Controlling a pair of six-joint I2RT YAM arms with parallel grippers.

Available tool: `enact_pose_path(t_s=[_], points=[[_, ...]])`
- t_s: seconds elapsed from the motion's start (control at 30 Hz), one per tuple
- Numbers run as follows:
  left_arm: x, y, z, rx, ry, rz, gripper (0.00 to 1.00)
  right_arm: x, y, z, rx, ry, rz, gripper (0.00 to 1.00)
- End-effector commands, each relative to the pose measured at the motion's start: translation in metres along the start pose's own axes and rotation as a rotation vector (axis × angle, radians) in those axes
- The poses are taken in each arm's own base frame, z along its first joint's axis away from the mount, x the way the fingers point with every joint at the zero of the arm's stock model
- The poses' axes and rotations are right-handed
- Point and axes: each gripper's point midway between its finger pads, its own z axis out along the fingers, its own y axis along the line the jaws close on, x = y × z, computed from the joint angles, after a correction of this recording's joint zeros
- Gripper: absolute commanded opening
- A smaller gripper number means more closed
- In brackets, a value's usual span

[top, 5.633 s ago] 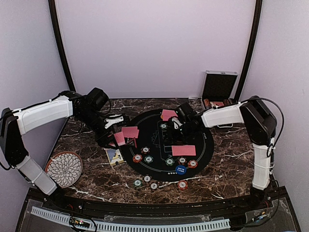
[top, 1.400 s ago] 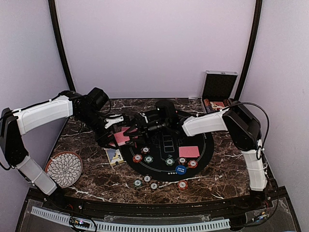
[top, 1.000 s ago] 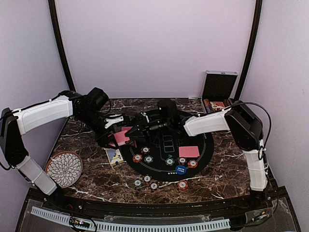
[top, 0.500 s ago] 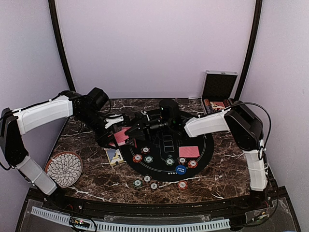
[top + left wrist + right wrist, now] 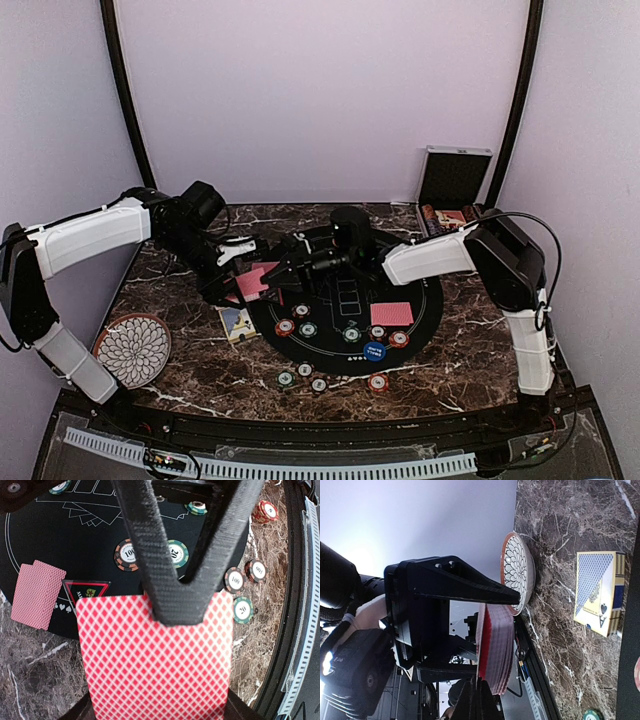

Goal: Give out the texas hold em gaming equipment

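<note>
We found the left gripper [image 5: 252,280] closed on a deck of red-backed cards [image 5: 155,680], with one finger on each of two opposite side edges. In the top view this sat left of centre, over the left rim of the round black mat [image 5: 425,295]. The right wrist view showed the deck edge-on between those two fingers, raised above the marble table [image 5: 480,330].

The right gripper [image 5: 285,271] was at the deck's right-hand side, just beside the left gripper. Its fingers appeared only as a dark shape at the bottom of its own view. We could not tell how far apart they stood, nor whether they had hold of a card.

A pair of cards [image 5: 391,314] lay face down and overlapping on the right part of the mat. Six chips [image 5: 308,329] sat along the mat's lower part, with the blue button disc [image 5: 375,351] beside them. Four more chips [image 5: 304,371] lay on the marble below the mat.

A blue card box [image 5: 238,323] lay just left of the mat. The flower-patterned plate [image 5: 135,350] was at lower left and the chip case [image 5: 453,180] at upper right.
</note>
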Motion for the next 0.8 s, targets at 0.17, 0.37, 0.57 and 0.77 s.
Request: enact_pose_path(t_s=[0.17, 0.37, 0.57, 0.77], points=[[-0.005, -0.005, -0.015, -0.007, -0.035, 0.017, 0.00, -0.005, 0.009, -0.028, -0.013, -0.043, -0.035, 0.00], [-0.004, -0.006, -0.015, -0.008, -0.033, 0.017, 0.00, -0.009, 0.012, -0.052, -0.018, -0.079, -0.038, 0.00], [0.002, -0.006, -0.012, -0.013, -0.017, 0.015, 0.00, -0.018, 0.005, -0.088, 0.064, -0.134, -0.074, 0.00], [0.003, -0.006, -0.012, -0.017, -0.013, 0.014, 0.00, -0.029, -0.024, -0.125, 0.365, -0.165, -0.132, 0.00]])
